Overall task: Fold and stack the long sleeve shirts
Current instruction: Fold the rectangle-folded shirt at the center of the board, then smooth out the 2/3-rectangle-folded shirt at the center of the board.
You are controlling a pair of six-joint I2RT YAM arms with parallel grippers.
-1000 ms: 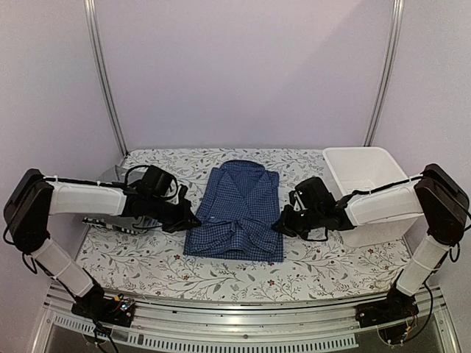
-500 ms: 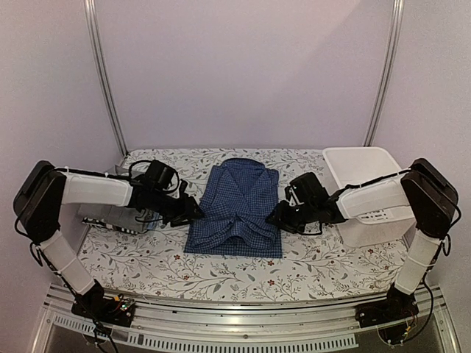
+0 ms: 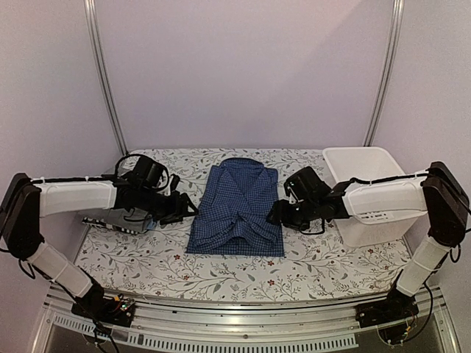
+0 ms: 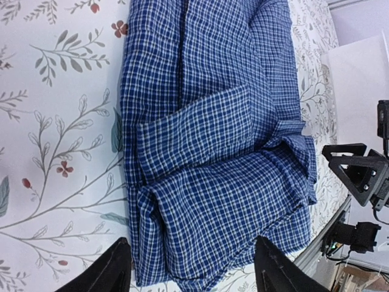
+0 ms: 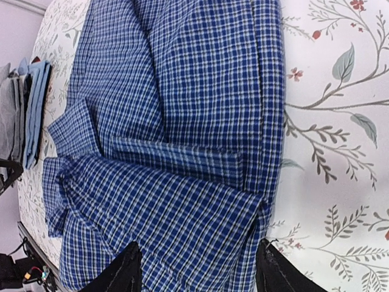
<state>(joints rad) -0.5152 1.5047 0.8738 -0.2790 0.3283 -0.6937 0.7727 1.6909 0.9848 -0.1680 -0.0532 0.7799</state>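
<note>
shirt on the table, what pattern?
Shirt: dark blue fine check with white lines; clearest in the left wrist view.

One dark blue check shirt is lying on one table. One stack is showing grey, light blue and dark-striped folded layers; their exact number cannot be told. One white basket is standing by. Two arms are working, carrying one left gripper and one right gripper.
</note>
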